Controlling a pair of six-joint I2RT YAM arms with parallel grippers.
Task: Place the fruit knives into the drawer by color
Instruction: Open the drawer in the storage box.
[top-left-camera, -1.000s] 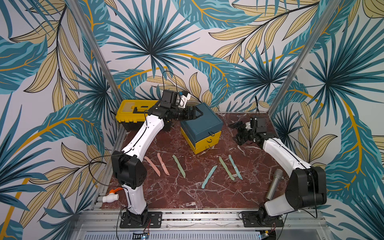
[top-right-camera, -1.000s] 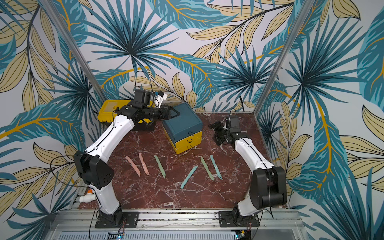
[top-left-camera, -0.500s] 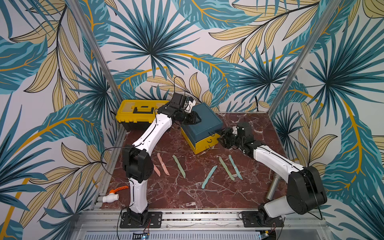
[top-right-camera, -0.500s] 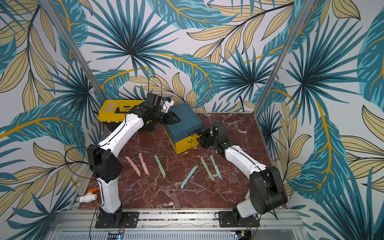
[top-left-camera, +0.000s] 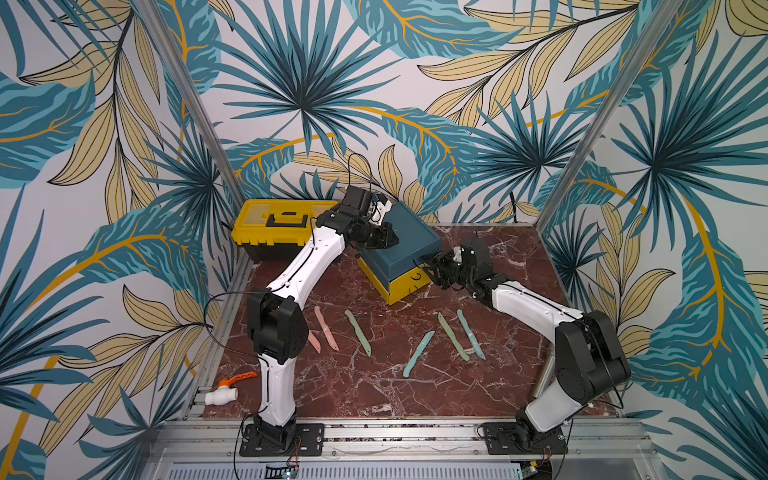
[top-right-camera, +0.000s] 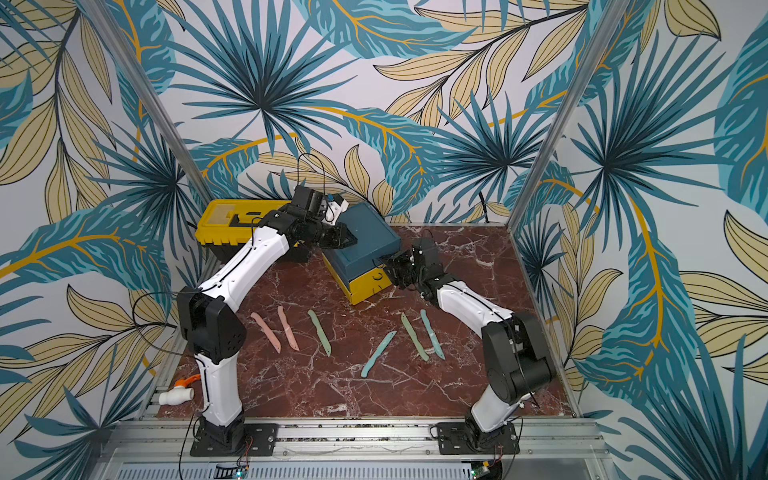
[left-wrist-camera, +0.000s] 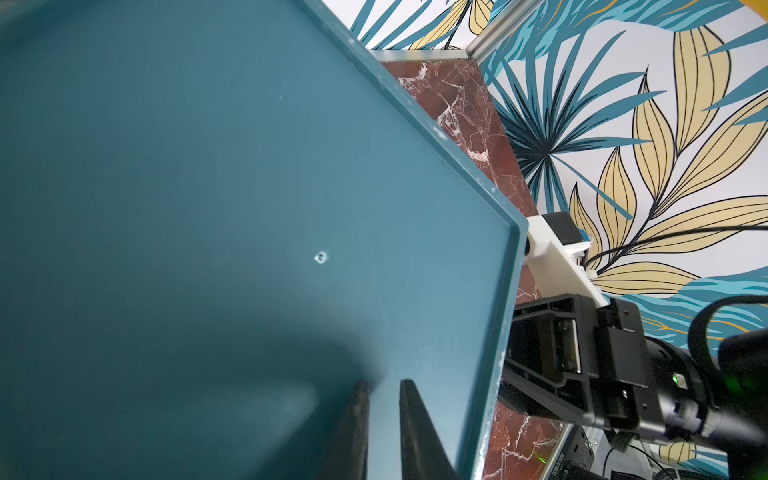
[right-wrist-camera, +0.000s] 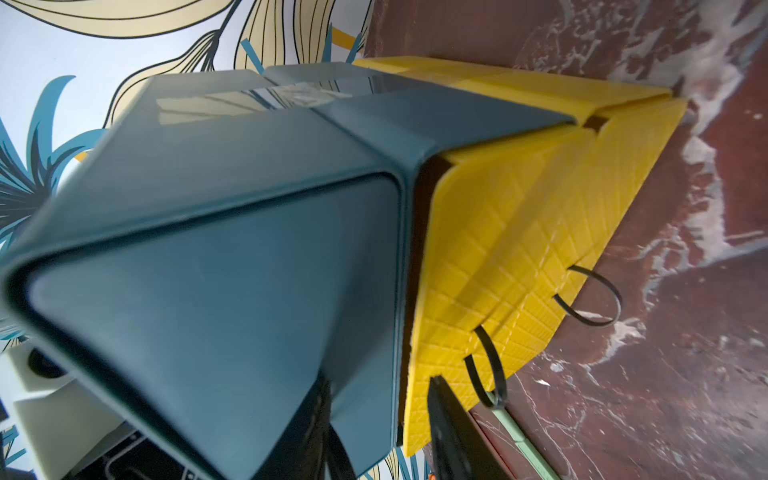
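Fruit knives (top-left-camera: 357, 338): all six flat on the marble table (top-left-camera: 374, 395), in a loose row across lower centre in both top views, clear of both grippers. From frame left: pink pair (top-right-camera: 288, 328) side by side, the leftmost partly hidden behind the left arm in a top view; lone green knife (top-right-camera: 319, 332); slanted blue knife (top-right-camera: 377, 354), leaning the opposite way; green-and-blue pair (top-right-camera: 423, 336) close together. Places unchanged against the frames of a second ago.

Drawer (top-left-camera: 399, 249) above the row at centre frame, set corner-on, dark teal over yellow; shifted slightly left and back.

Right gripper (top-left-camera: 432, 270), a second ago well off toward the table's upper right, now up against the chest's front at its right corner. Fingers (right-wrist-camera: 446, 428) half parted in the wrist view, one just beside a black loop pull (right-wrist-camera: 486, 365); hold on anything not determinable.

Left gripper (top-left-camera: 388, 239), earlier spread wide above the chest, now down at the teal top, left part. Fingers (left-wrist-camera: 357, 415) drawn nearly together, nothing between.

Yellow-and-black toolbox (top-left-camera: 282, 218) behind, upper left of the table.
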